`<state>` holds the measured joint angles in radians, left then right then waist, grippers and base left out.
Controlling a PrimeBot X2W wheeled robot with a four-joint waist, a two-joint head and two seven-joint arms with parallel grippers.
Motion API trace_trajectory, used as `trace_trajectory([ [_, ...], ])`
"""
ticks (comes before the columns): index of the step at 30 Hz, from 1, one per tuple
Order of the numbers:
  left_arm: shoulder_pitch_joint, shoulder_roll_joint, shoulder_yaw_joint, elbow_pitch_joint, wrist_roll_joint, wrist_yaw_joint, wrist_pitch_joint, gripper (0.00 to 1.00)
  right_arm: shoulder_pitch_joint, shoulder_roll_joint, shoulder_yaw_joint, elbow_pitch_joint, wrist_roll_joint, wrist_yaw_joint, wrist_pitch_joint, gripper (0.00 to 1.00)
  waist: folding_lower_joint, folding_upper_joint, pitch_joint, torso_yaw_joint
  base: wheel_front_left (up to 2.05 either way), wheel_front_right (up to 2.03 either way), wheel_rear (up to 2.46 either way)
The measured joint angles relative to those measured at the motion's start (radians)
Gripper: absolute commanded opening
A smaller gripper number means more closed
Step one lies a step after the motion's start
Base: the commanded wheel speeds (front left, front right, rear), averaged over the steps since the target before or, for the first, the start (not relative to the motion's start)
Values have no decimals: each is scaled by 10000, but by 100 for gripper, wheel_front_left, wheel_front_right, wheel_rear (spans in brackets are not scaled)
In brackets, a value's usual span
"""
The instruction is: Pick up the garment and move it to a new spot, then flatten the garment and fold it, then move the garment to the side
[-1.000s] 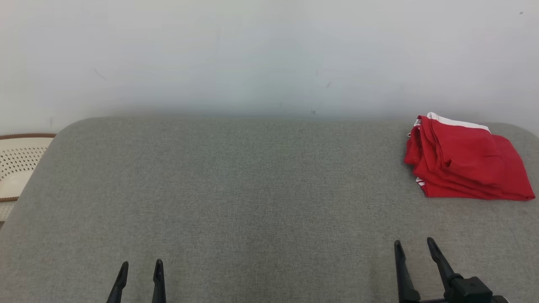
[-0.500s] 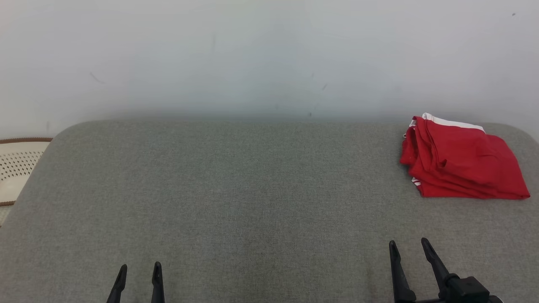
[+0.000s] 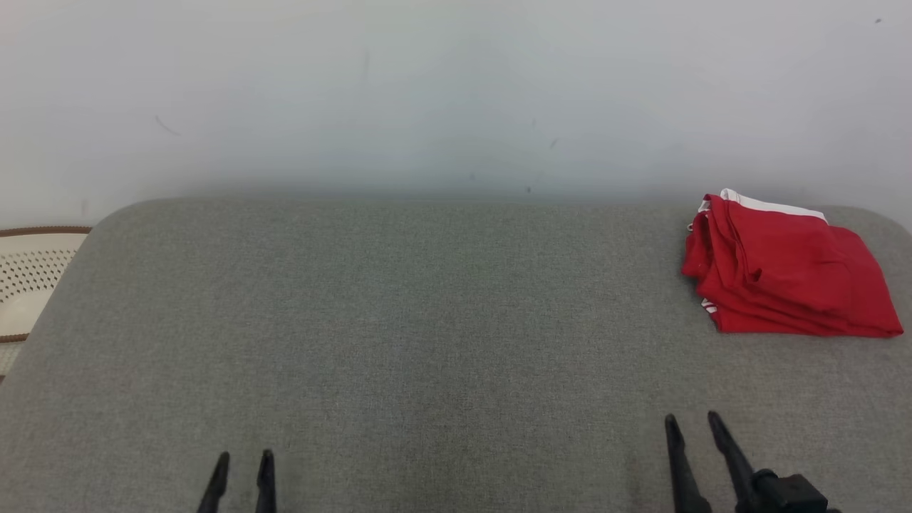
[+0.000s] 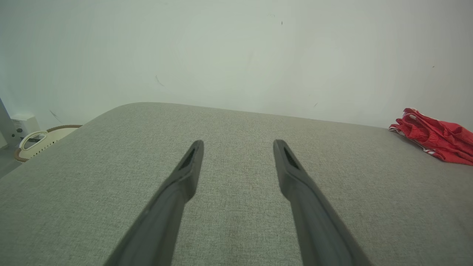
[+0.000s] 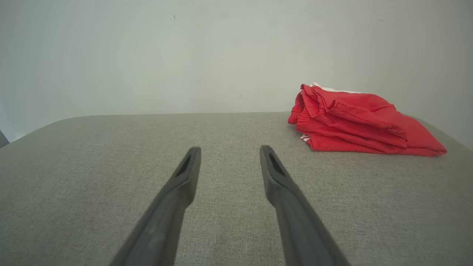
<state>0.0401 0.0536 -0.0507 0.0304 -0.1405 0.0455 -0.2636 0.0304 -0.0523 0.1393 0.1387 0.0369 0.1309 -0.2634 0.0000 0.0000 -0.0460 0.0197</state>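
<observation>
**At near edge: both tools open, garment far right**

At the bottom of the head view, left tool (image 3: 245,456) and right tool (image 3: 691,419) hover low over the surface (image 3: 427,320). Both have their jaws parted and hold nothing. Their fingers point away, toward the wall (image 3: 427,92). Right tool is closer to the garment but well apart from it. Left tool sits across the surface from it.

Surface is grey woven fabric with a padded look and rounded corners. A pale perforated basket (image 3: 28,278) sits off its left edge.

Garment (image 3: 784,271) lies at the far right of the surface, near the back edge and close to the wall. It is red and stacked in several flat layers. White trim (image 3: 773,206) shows along its back top edge. In the right wrist view, the left end looks bunched and elastic.

Handling, judged:
- Light, soft and limp, not fragile.
- Thin cloth, so the layers will likely slide over each other and the stack will droop or open if lifted by one point.
- The grey fabric may drag on the bottom layer.

Where to grip, judged:
- Best grip is the thick bunched left end, pinched through all layers.
- Second tool takes the near long edge or the right corner, so the stack lifts level.
- Go in low, with one finger under the bottom layer, or only the top fold comes up.
- For spreading it flat later, take the two corners of the elastic end.
</observation>
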Motion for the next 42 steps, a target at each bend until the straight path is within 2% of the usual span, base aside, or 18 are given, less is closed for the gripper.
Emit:
trace_trajectory([
  [4,61,-23,-19,276,-138,-2,38,0,244,-2,0,219,155,0,8,0,0,1,9,-3,0,0,0],
  [24,-12,-12,-146,604,-3921,-447,759,0,425,-222,-681,-61,4516,0,802,0,0,0,89,-35,0,0,0],
  [42,-217,-4,-184,817,-6638,-759,1308,0,542,-276,-1384,-318,7496,0,1567,0,0,0,160,-64,0,0,0],
])
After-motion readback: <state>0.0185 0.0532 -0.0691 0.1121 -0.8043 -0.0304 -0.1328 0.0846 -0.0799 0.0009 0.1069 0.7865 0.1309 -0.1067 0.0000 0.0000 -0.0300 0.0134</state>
